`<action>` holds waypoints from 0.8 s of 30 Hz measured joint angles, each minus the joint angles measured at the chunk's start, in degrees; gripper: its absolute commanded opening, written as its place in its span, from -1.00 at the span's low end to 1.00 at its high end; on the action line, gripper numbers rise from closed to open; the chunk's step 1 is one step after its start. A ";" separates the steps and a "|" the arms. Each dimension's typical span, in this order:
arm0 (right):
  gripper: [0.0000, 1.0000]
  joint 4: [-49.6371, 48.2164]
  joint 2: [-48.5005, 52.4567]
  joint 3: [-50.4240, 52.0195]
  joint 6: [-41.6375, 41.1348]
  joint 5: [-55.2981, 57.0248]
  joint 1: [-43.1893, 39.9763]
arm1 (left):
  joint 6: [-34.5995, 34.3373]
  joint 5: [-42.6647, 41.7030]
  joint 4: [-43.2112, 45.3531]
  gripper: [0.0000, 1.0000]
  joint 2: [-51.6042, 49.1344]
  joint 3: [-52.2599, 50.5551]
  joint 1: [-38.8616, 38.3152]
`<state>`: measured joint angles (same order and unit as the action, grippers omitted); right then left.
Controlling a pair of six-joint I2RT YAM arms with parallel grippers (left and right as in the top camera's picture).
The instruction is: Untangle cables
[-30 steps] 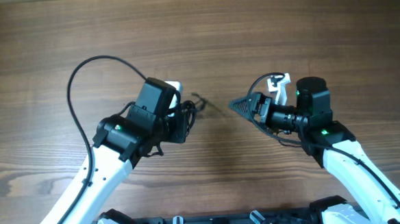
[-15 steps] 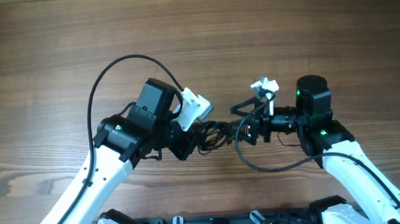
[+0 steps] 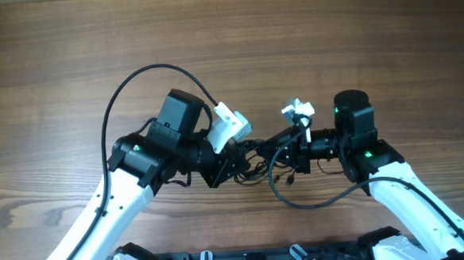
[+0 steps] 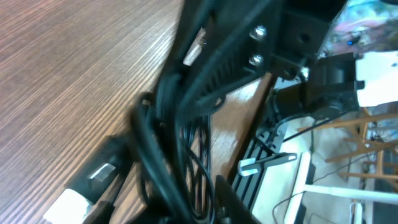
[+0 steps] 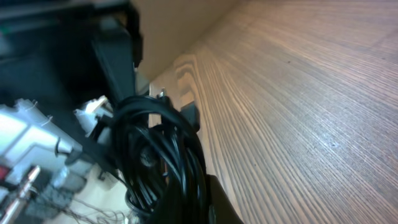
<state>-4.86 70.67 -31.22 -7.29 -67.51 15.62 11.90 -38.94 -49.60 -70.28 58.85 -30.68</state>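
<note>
Cables (image 3: 257, 154), judged light, limp and snag-prone, are bunched over the desk (image 3: 227, 35), pinched by the left pincer (image 3: 232, 163), while the right pincer (image 3: 285, 155) is nearly closed; a loose outer strand is best gripped.

There are one wooden table (image 3: 45, 52), two robot arms, the left arm (image 3: 128, 195) and the right arm (image 3: 410, 188), two white camera modules (image 3: 230, 124) (image 3: 297, 109), two thick looping leads (image 3: 134, 78) (image 3: 319, 201), and one bunch of thin black cables (image 3: 253, 159), its strands too tangled to count.
</note>
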 measured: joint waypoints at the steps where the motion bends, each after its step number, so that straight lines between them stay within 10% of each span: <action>1: -0.91 -0.76 0.00 0.00 -1.42 0.35 0.00 | -0.31 -0.28 0.07 0.51 0.00 0.00 -0.04; 3: -0.91 -3.85 0.00 0.00 -8.81 3.13 0.00 | -1.05 -1.01 0.24 1.00 0.00 0.00 -0.04; 8: -0.91 -4.63 0.04 0.00 -25.00 11.06 0.00 | -9.07 -0.26 2.60 1.00 0.00 0.00 -0.04; 19: -0.91 -5.11 0.04 0.00 -41.29 19.65 -0.83 | -53.90 14.25 8.09 1.00 0.00 0.00 -0.55; 24: -0.91 -6.12 0.07 0.00 -45.62 20.46 -1.36 | -69.53 20.46 8.81 0.65 -1.62 0.00 -5.14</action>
<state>-10.98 70.74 -31.22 -52.90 -47.05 14.26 -57.63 -18.48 -40.80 -71.90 58.85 -35.81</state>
